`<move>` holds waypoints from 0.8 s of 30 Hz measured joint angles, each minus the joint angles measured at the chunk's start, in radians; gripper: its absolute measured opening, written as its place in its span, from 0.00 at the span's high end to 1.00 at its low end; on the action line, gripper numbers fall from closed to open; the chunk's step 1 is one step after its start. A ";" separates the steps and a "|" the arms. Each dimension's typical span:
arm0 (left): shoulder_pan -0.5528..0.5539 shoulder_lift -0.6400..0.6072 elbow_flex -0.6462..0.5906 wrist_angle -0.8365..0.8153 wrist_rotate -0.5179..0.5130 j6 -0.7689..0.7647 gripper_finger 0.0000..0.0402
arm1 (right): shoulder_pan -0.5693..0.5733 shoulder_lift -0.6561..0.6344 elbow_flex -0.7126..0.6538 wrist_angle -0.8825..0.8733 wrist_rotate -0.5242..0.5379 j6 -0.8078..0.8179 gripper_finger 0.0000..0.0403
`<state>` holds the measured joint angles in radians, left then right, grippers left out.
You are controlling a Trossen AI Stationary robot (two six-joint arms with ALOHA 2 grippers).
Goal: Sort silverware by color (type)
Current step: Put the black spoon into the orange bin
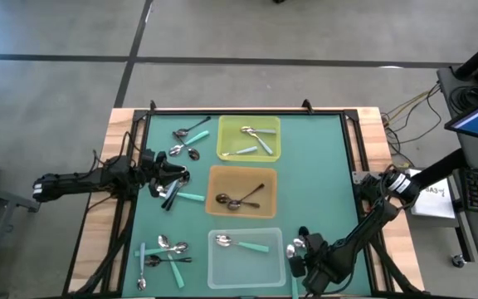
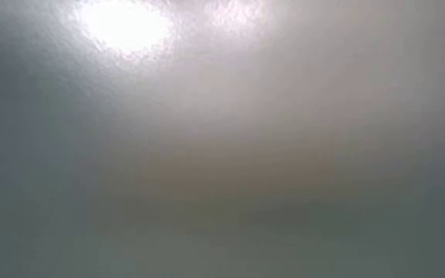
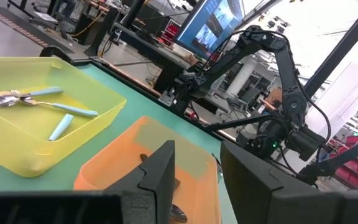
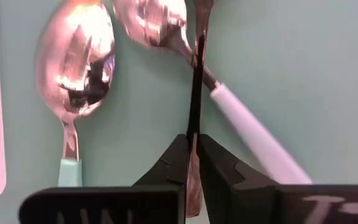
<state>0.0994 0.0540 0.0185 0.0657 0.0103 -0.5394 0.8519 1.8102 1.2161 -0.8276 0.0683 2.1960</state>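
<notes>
A thin spoon handle (image 4: 195,87) is pinched edge-on between the fingers of the right gripper (image 4: 193,163), its long axis running straight out from the fingertips; the grasped spoon is held over a teal-handled spoon and a pale-handled spoon that lie flat on the green mat near its front edge, just right of the clear tray (image 1: 247,266); which kind the held spoon is cannot be told. The clear tray is the nearest to this gripper (image 1: 304,253), with the orange tray (image 1: 241,192) and the yellow tray (image 1: 249,138) farther toward the mat's back edge. The left gripper (image 3: 197,171) is held released over the loose spoons by the orange tray's left side; the low view shows nothing.
</notes>
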 joint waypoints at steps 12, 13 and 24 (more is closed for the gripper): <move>0.000 0.000 0.000 0.001 0.000 0.000 0.72 | -0.048 -0.081 0.067 -0.162 0.414 -0.194 0.99; 0.000 0.000 0.000 0.001 0.000 0.000 0.72 | -0.065 -0.082 0.071 -0.160 0.451 -0.240 0.99; 0.000 0.000 0.000 0.001 0.000 0.000 0.72 | -0.287 -0.082 0.121 -0.140 0.539 -0.700 0.98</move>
<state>0.0998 0.0540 0.0185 0.0662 0.0101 -0.5396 0.5651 1.7283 1.3368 -0.9676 0.6074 1.4959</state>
